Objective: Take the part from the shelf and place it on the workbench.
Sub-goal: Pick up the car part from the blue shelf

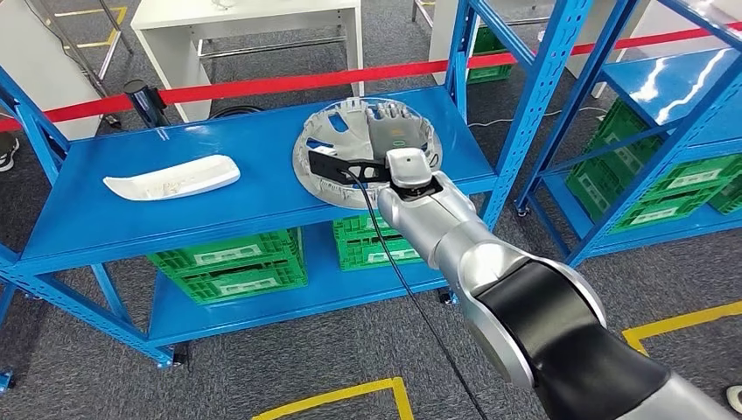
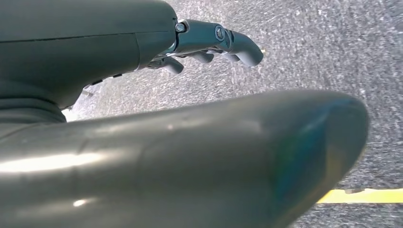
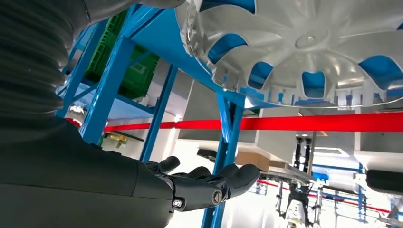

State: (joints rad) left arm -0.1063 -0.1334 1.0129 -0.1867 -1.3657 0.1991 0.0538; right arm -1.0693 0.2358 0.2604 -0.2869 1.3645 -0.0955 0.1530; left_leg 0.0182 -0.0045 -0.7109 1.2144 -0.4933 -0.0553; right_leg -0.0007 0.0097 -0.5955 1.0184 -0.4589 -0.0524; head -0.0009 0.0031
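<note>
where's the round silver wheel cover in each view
Head view: wheel cover at centre, on the blue shelf, under the right hand.
Right wrist view: wheel cover along the picture's top.
Left wrist view: not in it.
Shared landmark: the red barrier tape.

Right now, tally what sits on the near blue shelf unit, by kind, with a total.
Round silver wheel-cover part on the top shelf: 1
White elongated part on the top shelf: 1
Green crates on the lower shelf: 4
Total: 6
The right hand reaches over the round part; its fingers do not grip it.
</note>
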